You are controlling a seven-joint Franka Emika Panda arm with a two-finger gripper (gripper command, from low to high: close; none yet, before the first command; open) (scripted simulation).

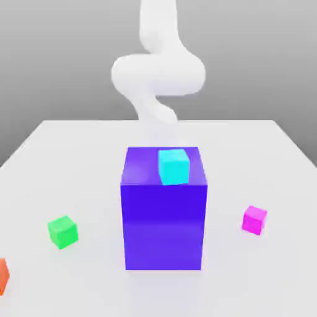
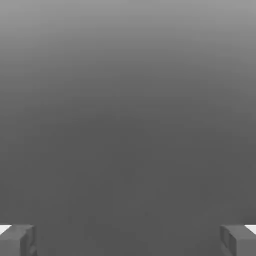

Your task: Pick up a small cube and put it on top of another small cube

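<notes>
- The small magenta cube (image 1: 254, 220) sits on the white table (image 1: 74, 161), to the exterior view's right of the big purple block (image 1: 164, 217), apart from it and level with the block's lower half in the picture.
- The small green cube (image 1: 62, 231) rests on the table on the opposite side, to the exterior view's left of the purple block, also apart from it and slightly nearer the camera than the magenta one.
- A small cyan cube (image 1: 173, 166) stands on top of the purple block, close to the front edge of its upper face and a little toward the exterior view's right.
- A small orange cube (image 1: 3, 275) lies at the exterior view's left edge, cut off by the frame, beyond the green cube from the purple block and nearer the camera.
- The white robot arm (image 1: 160, 68) rises behind the purple block, curving above the table's far side.
- The gripper (image 2: 128, 240) has its two fingers (image 2: 17, 240) spread wide, at opposite edges of the hand view, with nothing between them; only grey background lies ahead.
</notes>
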